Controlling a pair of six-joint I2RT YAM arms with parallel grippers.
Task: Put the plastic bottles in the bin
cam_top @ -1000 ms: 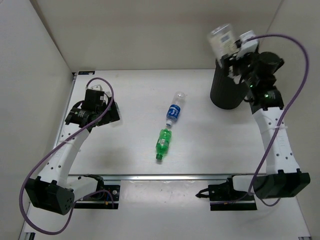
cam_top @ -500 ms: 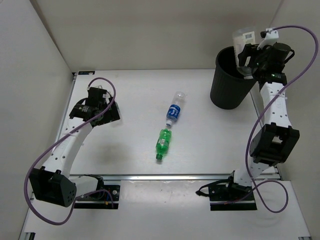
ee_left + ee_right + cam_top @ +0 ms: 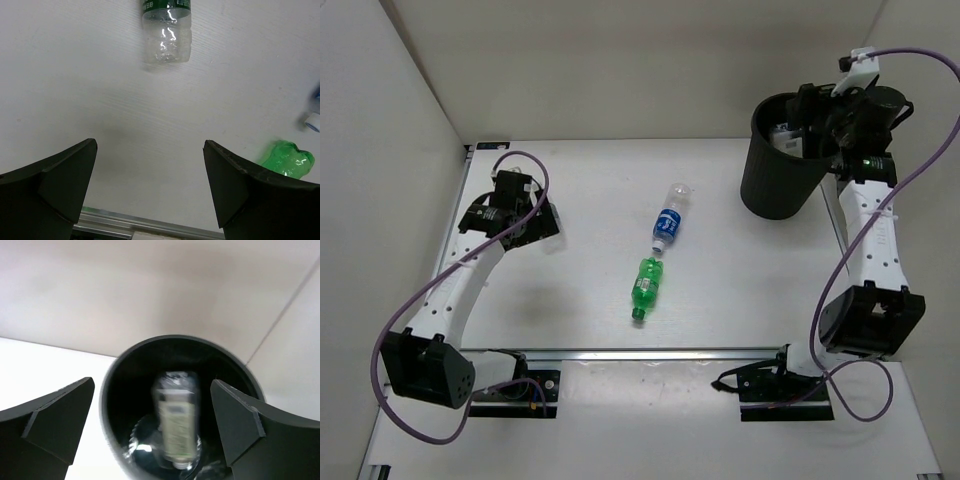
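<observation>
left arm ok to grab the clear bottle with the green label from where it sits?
Probably yes. The left pincer is open, the bottle lies ahead of it, and only table shows between them.

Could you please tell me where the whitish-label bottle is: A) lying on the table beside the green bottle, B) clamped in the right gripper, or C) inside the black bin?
C: the right wrist view shows the whitish-label bottle inside the black bin, below the open right gripper.

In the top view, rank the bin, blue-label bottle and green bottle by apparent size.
Largest: black bin. Then the blue-label bottle and green bottle, which look about alike, so I won't rank them.
</observation>
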